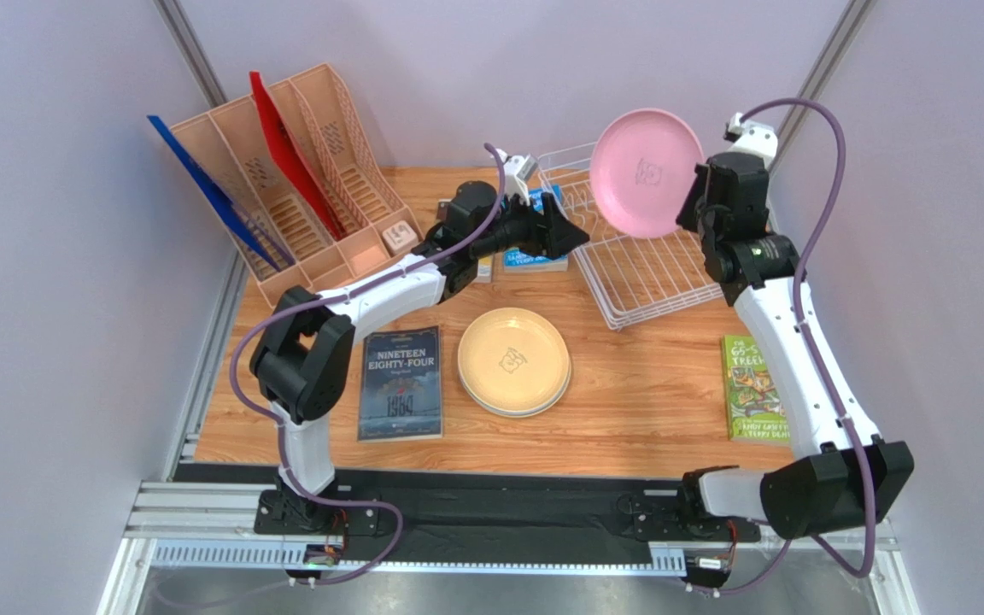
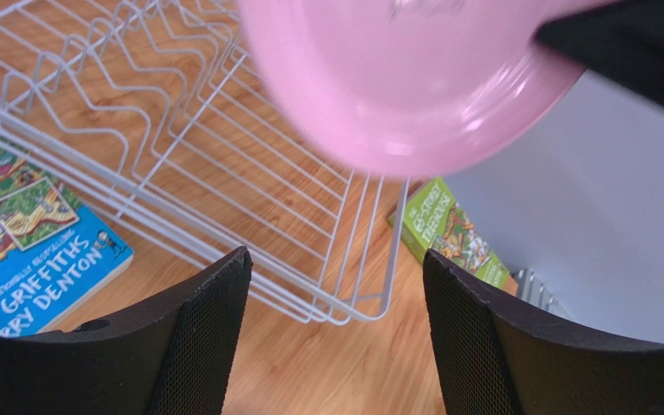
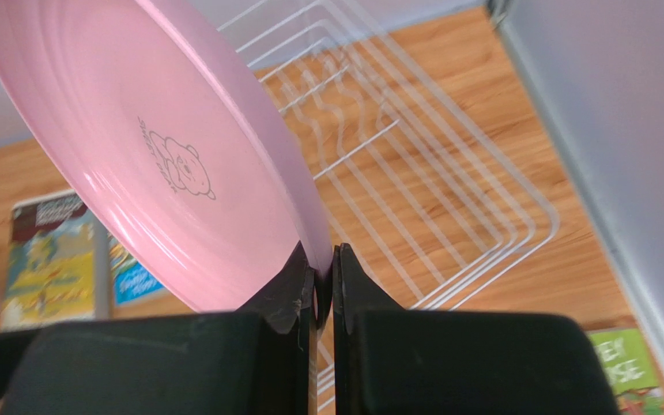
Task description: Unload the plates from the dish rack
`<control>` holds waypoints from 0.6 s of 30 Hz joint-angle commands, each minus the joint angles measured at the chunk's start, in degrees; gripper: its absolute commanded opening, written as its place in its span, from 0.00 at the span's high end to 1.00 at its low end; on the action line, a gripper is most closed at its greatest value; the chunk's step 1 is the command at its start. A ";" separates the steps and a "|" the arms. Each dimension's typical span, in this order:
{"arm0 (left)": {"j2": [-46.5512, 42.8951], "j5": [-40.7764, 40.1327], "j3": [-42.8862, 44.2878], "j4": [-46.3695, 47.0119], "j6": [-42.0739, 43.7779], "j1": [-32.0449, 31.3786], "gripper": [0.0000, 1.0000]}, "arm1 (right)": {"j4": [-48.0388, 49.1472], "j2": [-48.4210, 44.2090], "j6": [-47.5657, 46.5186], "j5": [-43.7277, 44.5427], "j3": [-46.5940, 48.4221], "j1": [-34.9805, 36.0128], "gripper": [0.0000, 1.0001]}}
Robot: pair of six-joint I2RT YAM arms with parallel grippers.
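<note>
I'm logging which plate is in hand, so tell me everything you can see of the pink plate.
The pink plate is round and plain, matte with a faint sheen, with a shallow raised rim and a small outlined bear-like mark at its centre. It is held steeply tilted, almost on edge, in the air above the white wire dish rack and apart from it. The right gripper is shut on its lower rim, one finger on each face. The open left gripper is nearby but does not touch it.

Left wrist view: pink plate (image 2: 405, 86) blurred, cropped at top edge. Overhead: dish rack (image 1: 645, 276) upper part hidden behind it; yellow stack (image 1: 514, 363) count unclear, maybe two.
</note>
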 commanded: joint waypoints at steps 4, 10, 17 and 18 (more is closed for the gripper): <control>-2.62 1.73 -3.50 14.11 -4.89 0.14 0.21 | 2.86 -8.06 13.41 -22.13 -13.29 0.06 1.00; -2.97 1.30 -5.79 15.97 -5.86 0.05 0.21 | 6.03 -11.14 16.67 -26.20 -17.45 -0.46 1.00; -8.94 -1.43 -9.84 13.25 -2.00 0.40 0.21 | 4.63 -12.38 16.15 -22.17 -18.42 -3.36 1.00; -9.74 -2.47 -10.54 12.99 -1.64 0.40 0.21 | 4.54 -12.12 15.88 -21.46 -18.59 -3.45 1.00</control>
